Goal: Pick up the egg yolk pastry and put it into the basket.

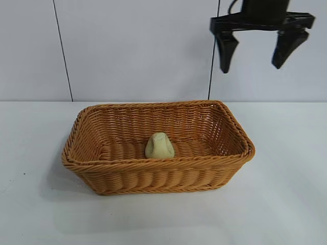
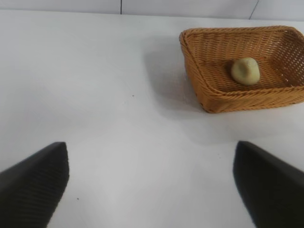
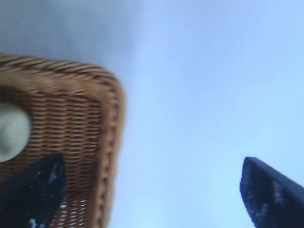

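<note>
I see the pastry (image 1: 159, 146) lying inside the basket (image 1: 102, 176) on the counter (image 1: 286, 204). My right claw (image 1: 260, 48) hangs spread and empty high above the basket's right end; my left claw (image 2: 152, 185) gapes over bare counter.

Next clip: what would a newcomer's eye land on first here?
The orange-tan basket in the middle of the white table, with the pale egg yolk pastry sitting on its floor nearer the back wall. Next, the right end effector high above the basket's right end, jaws wide and empty.
</note>
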`<action>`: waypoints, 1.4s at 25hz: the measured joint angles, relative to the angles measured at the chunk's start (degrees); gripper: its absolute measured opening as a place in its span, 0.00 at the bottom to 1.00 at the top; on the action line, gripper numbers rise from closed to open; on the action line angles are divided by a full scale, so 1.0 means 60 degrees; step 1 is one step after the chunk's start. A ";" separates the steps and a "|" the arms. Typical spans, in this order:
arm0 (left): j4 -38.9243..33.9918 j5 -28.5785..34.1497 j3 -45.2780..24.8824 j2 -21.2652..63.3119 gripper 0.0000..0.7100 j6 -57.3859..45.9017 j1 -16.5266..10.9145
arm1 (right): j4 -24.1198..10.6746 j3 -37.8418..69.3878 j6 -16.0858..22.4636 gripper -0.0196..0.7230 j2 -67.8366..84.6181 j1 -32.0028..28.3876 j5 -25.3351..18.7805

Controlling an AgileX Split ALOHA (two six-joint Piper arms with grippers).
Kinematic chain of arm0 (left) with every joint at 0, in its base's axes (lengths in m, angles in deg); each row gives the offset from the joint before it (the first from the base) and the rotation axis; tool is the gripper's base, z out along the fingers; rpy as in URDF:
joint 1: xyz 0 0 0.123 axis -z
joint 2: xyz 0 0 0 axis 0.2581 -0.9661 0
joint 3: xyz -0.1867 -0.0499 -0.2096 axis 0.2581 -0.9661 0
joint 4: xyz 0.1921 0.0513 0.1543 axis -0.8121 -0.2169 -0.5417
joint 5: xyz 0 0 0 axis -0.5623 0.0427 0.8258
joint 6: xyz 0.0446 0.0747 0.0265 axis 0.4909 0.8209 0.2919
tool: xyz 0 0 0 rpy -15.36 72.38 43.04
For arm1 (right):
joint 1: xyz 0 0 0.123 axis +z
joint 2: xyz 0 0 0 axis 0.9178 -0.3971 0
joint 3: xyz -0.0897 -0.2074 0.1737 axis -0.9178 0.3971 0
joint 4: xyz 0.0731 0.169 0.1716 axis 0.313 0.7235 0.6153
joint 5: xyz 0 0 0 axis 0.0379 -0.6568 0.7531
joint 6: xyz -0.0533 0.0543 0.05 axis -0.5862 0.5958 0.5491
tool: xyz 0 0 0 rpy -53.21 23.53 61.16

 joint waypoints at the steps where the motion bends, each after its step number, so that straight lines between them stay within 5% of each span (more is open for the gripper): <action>1: 0.0000 0.0000 0.0000 0.0000 0.97 0.0000 0.0000 | -0.0020 0.0000 -0.0022 0.96 0.0000 -0.0395 0.0000; 12: 0.0000 0.0000 0.0000 0.0000 0.97 0.0000 0.0000 | 0.0592 0.0089 -0.0683 0.96 0.0021 -0.2554 -0.0008; 18: 0.0000 0.0000 0.0000 0.0000 0.97 0.0000 0.0000 | 0.1298 0.1714 -0.1015 0.96 0.0595 -0.2512 -0.0006; 35: 0.0000 0.0000 0.0000 0.0000 0.97 0.0000 0.0000 | 0.1828 0.6747 -0.1378 0.96 0.5988 -0.0875 -0.0095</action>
